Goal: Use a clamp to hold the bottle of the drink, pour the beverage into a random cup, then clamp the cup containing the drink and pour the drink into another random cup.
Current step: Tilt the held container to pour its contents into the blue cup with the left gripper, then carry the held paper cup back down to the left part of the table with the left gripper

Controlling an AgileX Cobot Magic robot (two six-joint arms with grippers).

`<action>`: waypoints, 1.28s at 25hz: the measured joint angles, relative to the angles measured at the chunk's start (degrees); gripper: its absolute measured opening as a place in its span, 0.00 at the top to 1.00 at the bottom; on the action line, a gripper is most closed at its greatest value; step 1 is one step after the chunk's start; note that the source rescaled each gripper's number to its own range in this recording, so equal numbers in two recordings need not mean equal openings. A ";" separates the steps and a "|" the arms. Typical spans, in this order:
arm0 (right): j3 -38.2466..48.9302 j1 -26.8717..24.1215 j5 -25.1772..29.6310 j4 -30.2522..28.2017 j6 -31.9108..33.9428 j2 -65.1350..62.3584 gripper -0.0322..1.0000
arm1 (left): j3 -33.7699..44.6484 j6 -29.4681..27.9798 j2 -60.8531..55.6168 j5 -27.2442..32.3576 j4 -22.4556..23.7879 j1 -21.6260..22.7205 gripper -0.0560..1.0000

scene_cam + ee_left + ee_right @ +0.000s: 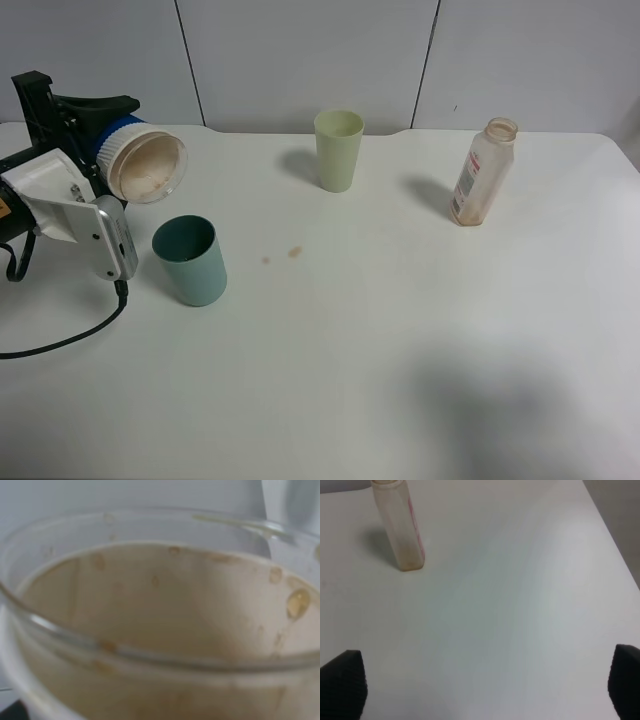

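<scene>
My left gripper (85, 125) is shut on the blue-banded white clear-rimmed cup (143, 160). It holds the cup tipped on its side above the table at the far left, mouth toward the right. The left wrist view is filled by the cup's inside (160, 610), which is brown-stained and dotted with drops. The teal cup (190, 260) stands upright just below and right of the tipped cup's mouth; its inside is too dark to show liquid. At the back right the bottle (482, 172) stands upright and uncapped, looking empty (402, 527). My right gripper (482, 680) is open over bare table, away from the bottle.
A pale yellow-green cup (339, 150) stands upright at the back middle. Two small brown drops (294, 251) lie on the white table (400, 340) right of the teal cup. The left arm's black cable (60, 345) trails over the table's left edge.
</scene>
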 joint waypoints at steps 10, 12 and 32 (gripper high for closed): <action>0.00 0.00 0.00 0.00 0.00 0.00 0.00 | 0.00 -14.79 -0.05 0.00 0.00 0.00 0.94; 0.00 0.00 0.00 0.00 0.00 0.00 0.00 | 0.00 -19.96 -0.05 0.00 0.00 0.00 0.94; 0.00 0.00 0.00 0.00 0.00 0.00 0.00 | 0.00 -54.40 -0.05 0.00 0.61 3.00 0.94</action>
